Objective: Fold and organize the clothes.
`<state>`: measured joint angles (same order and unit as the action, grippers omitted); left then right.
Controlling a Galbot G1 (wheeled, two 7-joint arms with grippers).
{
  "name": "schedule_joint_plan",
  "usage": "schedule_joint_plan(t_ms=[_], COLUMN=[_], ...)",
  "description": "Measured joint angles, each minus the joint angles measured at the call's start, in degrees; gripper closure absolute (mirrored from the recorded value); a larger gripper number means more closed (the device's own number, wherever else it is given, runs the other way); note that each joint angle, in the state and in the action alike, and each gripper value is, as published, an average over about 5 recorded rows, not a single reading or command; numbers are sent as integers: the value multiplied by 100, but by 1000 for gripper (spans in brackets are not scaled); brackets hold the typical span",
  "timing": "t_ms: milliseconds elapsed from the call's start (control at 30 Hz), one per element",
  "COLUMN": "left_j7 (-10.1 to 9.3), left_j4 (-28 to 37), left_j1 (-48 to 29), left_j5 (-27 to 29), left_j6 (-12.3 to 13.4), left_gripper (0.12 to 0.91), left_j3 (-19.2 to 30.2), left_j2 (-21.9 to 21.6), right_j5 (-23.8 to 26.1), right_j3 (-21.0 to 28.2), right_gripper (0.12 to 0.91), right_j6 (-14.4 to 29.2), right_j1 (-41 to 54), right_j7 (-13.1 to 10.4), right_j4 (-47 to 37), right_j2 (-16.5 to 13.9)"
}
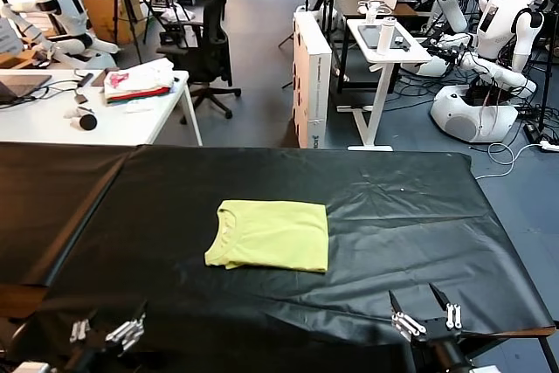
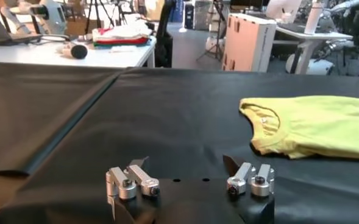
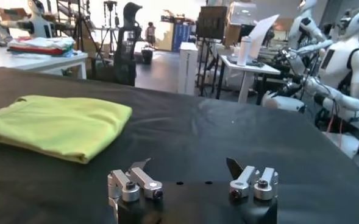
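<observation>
Closest to us, at the near edge of the table (image 1: 419,216), we see both arms low and apart from the cloth. The left gripper (image 1: 105,331) sits by the near left corner with its jaws spread wide and nothing between them; in its own wrist view the left gripper (image 2: 191,181) shows two metal fingertips standing well apart over bare black covering. The right gripper (image 1: 428,316) sits toward the near right corner, also wide and empty, and its wrist view gives the same picture of the right gripper (image 3: 192,181) with both tips apart above the black sheet.

Farther in, about the middle of the table, we find the T-shirt (image 1: 271,235), light yellow-green, folded into a neat rectangle and lying flat. Its collar faces the left edge of the table. It touches neither gripper. From the left wrist the T-shirt (image 2: 313,125) shows its neckline and stacked folded edges; from the right wrist the T-shirt (image 3: 54,125) shows a smooth top layer with a rounded fold.

The black sheet over the table is wrinkled, with a seam running along the left part.

Beyond the far edge of the table we see a white desk (image 1: 52,120) carrying a stack of folded clothes (image 1: 138,83) in white, pink and red, a black office chair (image 1: 208,37), a white cabinet (image 1: 312,76), and white robots (image 1: 489,50) at the far right
</observation>
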<state>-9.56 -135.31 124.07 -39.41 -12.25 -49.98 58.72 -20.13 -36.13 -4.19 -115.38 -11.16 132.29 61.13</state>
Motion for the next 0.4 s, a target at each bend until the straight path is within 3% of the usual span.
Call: schedule_joint_plan(t_ms=[400], left_j7=[40], left_j4=[-44], left_j1=[92], left_j5=[-60], left_j6=[-115], left_gripper=[123], left_j3=[-67], left_j2=[-44], right_j5=[43], right_j3=[64], right_gripper=[118], right_j6=[-88], right_j1=[-286], right_j7=[-235], right_j4=[222], right_j2=[62])
